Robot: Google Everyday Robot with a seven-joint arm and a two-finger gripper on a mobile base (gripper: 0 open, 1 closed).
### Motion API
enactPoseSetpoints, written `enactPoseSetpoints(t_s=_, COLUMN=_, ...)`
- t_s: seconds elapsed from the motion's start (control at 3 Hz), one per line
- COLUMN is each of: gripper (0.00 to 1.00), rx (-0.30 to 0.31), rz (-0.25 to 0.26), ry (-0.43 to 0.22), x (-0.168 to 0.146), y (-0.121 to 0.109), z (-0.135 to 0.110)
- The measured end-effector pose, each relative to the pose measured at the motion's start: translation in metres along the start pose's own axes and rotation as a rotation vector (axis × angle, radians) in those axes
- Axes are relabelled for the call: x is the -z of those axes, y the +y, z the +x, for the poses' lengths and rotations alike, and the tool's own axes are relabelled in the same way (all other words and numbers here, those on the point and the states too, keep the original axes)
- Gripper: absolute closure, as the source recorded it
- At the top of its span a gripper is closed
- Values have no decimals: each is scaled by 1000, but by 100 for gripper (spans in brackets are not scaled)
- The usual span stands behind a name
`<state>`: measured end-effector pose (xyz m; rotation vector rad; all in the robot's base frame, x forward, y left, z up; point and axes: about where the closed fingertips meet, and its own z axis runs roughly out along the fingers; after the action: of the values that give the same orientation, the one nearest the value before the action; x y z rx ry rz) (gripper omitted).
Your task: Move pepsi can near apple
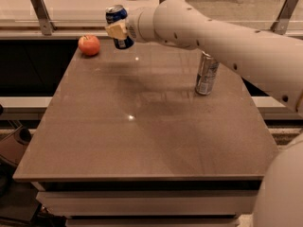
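The hand point(118, 30) grasps the tilted pepsi can point(116, 14) over the desk's point(142, 141) far edge. The apple point(89, 45) sits just beside it.

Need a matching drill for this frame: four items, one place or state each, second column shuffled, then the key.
Items:
1. pepsi can
2. apple
3. silver can
4. hand

Places or states:
A. rests on the table at its far left corner
B. stands upright on the table's right side
C. held in the air above the table's far edge, right of the fruit
D. closed around the blue can, at the end of the white arm

Pairs: 1-C, 2-A, 3-B, 4-D
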<state>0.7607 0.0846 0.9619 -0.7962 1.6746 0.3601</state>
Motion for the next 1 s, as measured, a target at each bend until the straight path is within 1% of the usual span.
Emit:
enactPoseSetpoints(t_s=0.33, gripper=100, rx=-37, rz=47, ry=-3, x=-19, y=5, z=17)
enactPoseSetpoints(t_s=0.67, gripper=100, rx=-83, rz=61, ry=-18, x=-33, y=12, z=30)
enactPoseSetpoints(t_s=1.0, gripper=100, rx=-118, rz=62, ry=-43, x=-41, y=18, z=35)
